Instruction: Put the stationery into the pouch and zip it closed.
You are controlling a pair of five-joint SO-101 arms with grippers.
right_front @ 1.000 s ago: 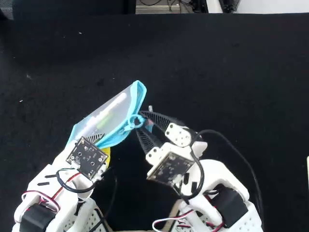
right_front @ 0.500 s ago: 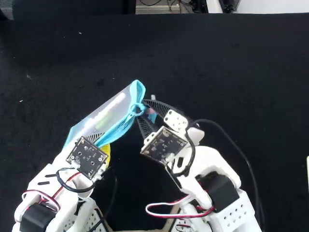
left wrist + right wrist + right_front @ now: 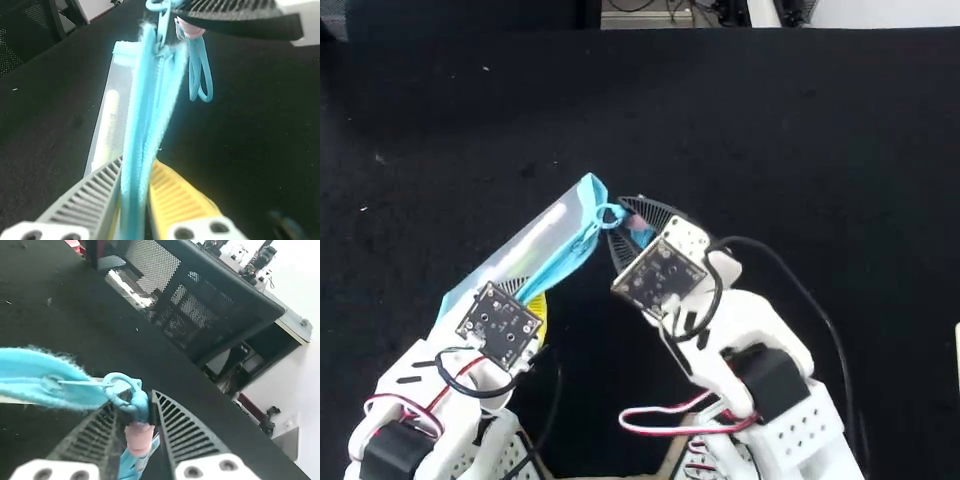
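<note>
One pouch (image 3: 545, 250) spans left gripper (image 3: 136, 170) to right gripper (image 3: 134, 404).

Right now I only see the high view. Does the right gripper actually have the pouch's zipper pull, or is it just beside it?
Observer: It has it. In the right wrist view the right gripper is shut on the cyan pull cord and its pink bead, just behind the ring pull.
Operator: How is the left gripper holding on?
Observer: The left gripper pinches the pouch by its zipper tape, between its grey finger and yellow finger.
Operator: Is the cord tangled?
Observer: It doesn't look so. In the left wrist view its loop hangs free beside the pouch.
</note>
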